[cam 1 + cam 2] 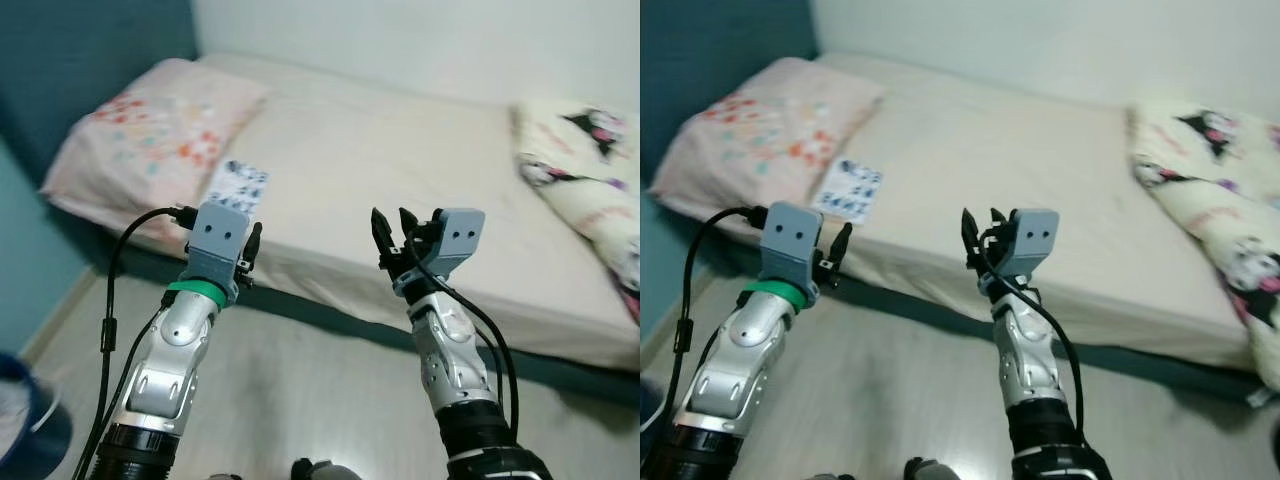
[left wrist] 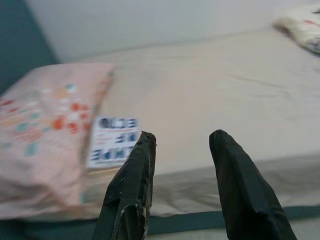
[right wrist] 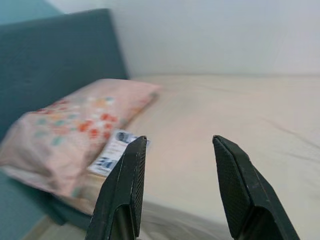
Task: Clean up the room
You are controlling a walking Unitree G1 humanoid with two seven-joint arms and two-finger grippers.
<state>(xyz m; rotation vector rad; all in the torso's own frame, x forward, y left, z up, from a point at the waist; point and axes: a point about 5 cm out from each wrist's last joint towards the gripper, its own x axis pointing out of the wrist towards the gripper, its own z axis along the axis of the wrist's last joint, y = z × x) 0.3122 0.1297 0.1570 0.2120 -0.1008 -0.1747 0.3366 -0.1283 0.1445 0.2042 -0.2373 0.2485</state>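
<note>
- The bed (image 1: 400, 170) with its cream sheet goes across the upper half of the frame, above the pale wooden floor (image 1: 300, 390).
- A pink flowered pillow (image 1: 150, 125) lies at upper left; a folded blanket (image 1: 590, 180) with cartoon print lies at upper right.
- A small printed card (image 1: 237, 185) rests on the sheet, touching the pillow's edge.
- The left gripper (image 2: 182, 150) is held up before the bed edge, jaws released, holding nothing.
- The right gripper (image 3: 177, 155) is raised at the centre, jaws also released and empty.
</note>
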